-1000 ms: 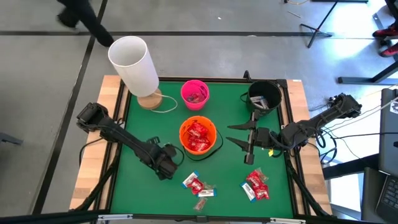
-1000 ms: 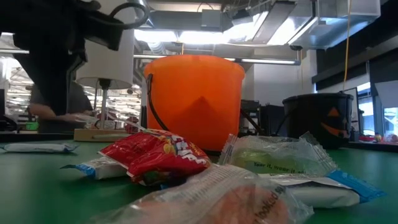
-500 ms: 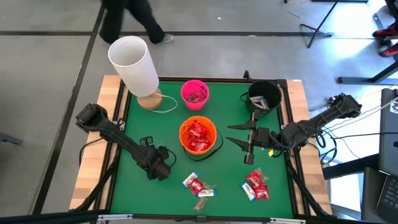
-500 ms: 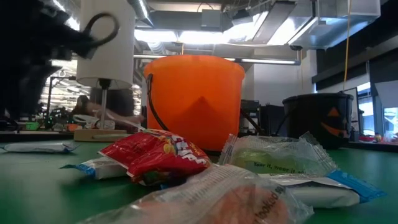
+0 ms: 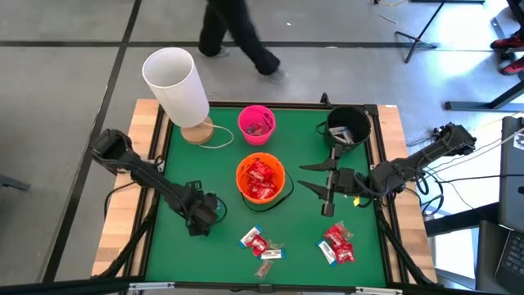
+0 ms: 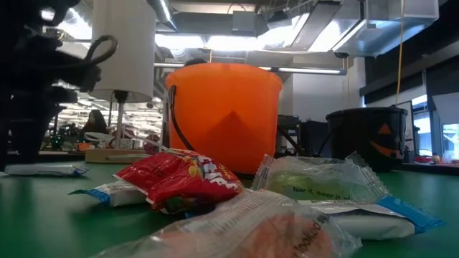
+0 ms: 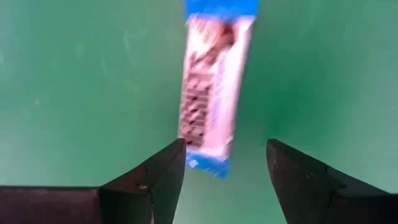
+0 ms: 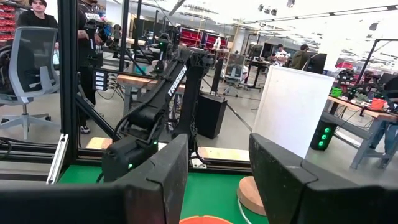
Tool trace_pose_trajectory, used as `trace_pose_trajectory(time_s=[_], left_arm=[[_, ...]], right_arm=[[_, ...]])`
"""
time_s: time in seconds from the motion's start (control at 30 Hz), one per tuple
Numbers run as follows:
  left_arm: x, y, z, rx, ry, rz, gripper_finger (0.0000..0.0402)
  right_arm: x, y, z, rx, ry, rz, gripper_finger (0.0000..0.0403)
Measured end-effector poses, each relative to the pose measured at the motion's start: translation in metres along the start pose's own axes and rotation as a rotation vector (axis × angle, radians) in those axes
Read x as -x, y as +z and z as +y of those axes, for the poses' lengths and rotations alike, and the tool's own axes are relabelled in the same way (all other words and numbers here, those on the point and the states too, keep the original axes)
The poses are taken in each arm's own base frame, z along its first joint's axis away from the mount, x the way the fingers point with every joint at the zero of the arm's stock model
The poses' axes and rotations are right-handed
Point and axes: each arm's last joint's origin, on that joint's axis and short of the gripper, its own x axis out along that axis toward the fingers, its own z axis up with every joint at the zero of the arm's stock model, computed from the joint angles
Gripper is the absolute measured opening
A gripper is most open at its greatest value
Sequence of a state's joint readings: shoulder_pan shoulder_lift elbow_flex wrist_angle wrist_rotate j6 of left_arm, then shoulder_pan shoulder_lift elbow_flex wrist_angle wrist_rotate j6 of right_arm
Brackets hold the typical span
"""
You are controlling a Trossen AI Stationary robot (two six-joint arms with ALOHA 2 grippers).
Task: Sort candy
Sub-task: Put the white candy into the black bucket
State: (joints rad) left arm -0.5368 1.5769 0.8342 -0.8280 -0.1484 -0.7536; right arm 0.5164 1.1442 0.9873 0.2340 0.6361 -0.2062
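A white and brown candy bar with blue ends (image 7: 211, 93) lies flat on the green table. My left gripper (image 7: 225, 152) hangs open just above it, one finger on either side of its near end, touching nothing. In the high view that gripper (image 5: 196, 218) is at the table's left and hides the bar. Loose candy lies in two small heaps near the front edge (image 5: 260, 244) (image 5: 337, 244). My right gripper (image 5: 309, 178) stands open and level between the orange bucket (image 5: 260, 180) and the black bucket (image 5: 348, 127), nothing between its fingers.
The orange bucket holds red candy. A pink bucket (image 5: 256, 123) stands behind it. A white lamp (image 5: 174, 82) on a wooden base (image 5: 196, 131) stands at the far left corner. A person walks across the floor beyond the table's far edge.
My left gripper has moved toward the table's left edge, away from the orange bucket. The person behind the table has walked from left to right.
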Motion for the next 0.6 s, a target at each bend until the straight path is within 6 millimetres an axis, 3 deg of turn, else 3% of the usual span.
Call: trace_pose_trajectory(time_s=[0.2, 0.4, 0.6], left_arm=[[-0.017, -0.012, 0.012, 0.006, -0.008, -0.009, 0.0213], [-0.024, -0.009, 0.018, -0.013, -0.054, -0.012, 0.0207], [-0.025, -0.006, 0.020, -0.005, -0.087, 0.006, 0.0136]], right_arm=[[0.000, 0.000, 0.000, 0.000, 0.000, 0.000, 0.0166], [0.000, 0.000, 0.000, 0.000, -0.001, 0.000, 0.0166], [0.000, 0.000, 0.000, 0.000, -0.003, 0.000, 0.0166]])
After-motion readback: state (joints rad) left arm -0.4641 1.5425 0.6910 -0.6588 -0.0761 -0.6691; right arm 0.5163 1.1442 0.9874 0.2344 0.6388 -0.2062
